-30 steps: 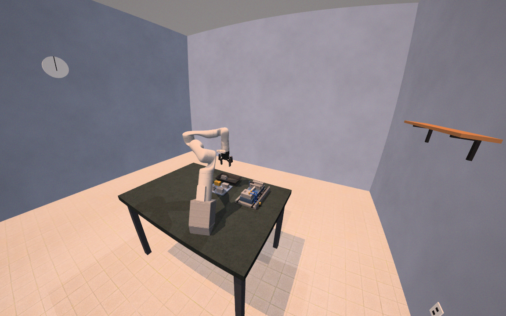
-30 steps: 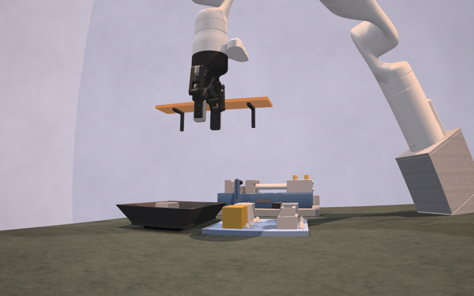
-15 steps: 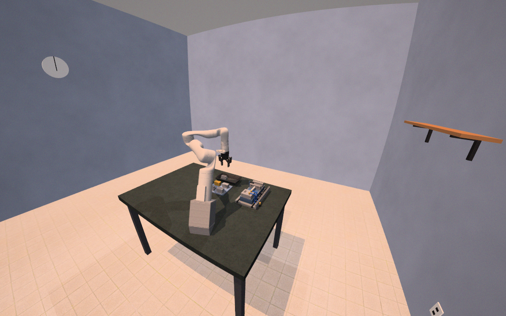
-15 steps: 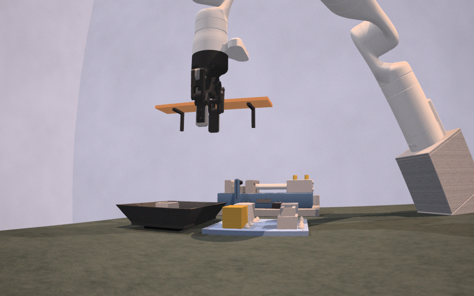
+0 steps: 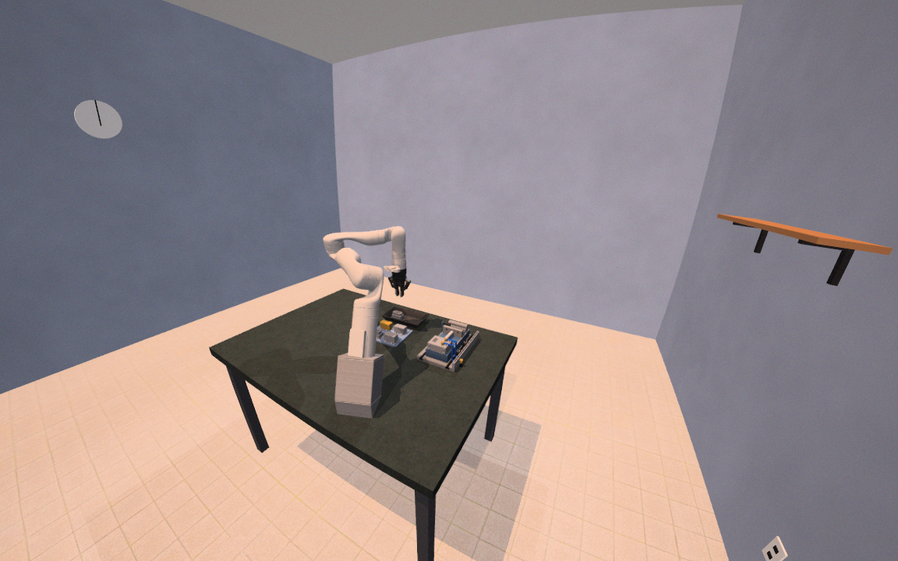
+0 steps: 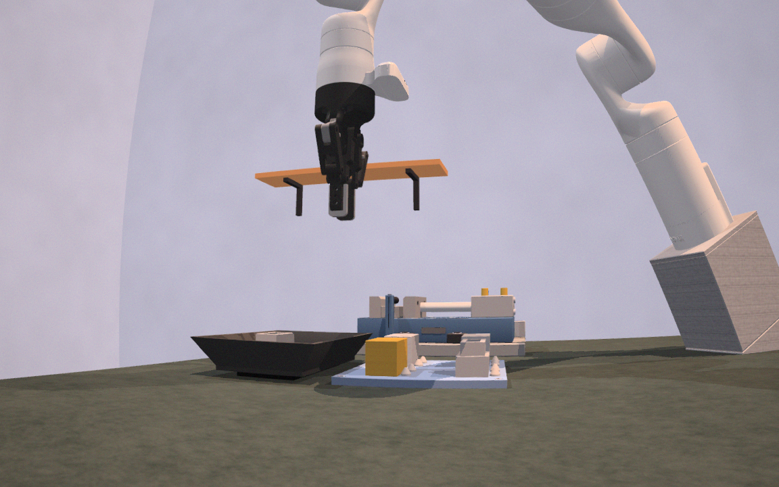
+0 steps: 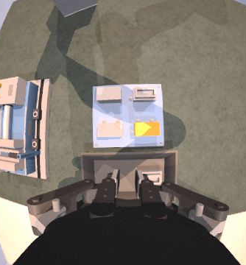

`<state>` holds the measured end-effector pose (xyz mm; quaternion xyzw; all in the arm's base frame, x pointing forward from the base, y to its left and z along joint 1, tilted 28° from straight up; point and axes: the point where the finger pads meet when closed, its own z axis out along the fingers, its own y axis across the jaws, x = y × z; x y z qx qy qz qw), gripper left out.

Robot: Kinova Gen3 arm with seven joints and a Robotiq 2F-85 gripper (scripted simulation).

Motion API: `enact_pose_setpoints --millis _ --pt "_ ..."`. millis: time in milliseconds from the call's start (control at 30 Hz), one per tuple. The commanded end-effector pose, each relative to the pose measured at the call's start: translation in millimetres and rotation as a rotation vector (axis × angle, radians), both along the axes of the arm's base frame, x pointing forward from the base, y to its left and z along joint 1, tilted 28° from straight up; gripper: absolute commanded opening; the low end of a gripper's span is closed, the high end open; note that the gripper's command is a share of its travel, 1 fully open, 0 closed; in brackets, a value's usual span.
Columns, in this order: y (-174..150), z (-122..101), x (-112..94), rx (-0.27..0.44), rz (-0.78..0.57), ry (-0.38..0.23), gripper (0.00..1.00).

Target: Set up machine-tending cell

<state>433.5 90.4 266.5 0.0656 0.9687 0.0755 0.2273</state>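
Note:
My gripper (image 6: 342,208) hangs high over the outfeed tray (image 6: 275,353), and it also shows in the wrist view (image 7: 128,184). Its fingers are drawn nearly together with nothing between them. The dark tray (image 7: 128,165) holds one finished part (image 7: 152,176), pocket up. The light-blue infeed plate (image 7: 127,115) carries two plain aluminium blanks (image 7: 108,93) (image 7: 110,129), a yellow brass blank (image 7: 147,129) and a pocketed finished part (image 7: 145,93). The vise (image 7: 20,126) lies left of the plate in the wrist view. I see no blank in its opening.
The arm's base block (image 6: 722,284) stands on the dark table at the right of the exterior view. The vise (image 6: 441,319) sits behind the plate (image 6: 419,375). Small pins stick up from the plate. An orange wall shelf (image 5: 804,234) is far off.

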Motion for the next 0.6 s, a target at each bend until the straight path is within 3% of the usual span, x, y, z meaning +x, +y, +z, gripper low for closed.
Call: enact_pose_setpoints --millis 0,567 --pt "0.0 0.6 0.0 0.001 0.000 -0.001 0.00" --pt "0.2 -1.1 0.9 0.001 0.000 -0.001 0.00"
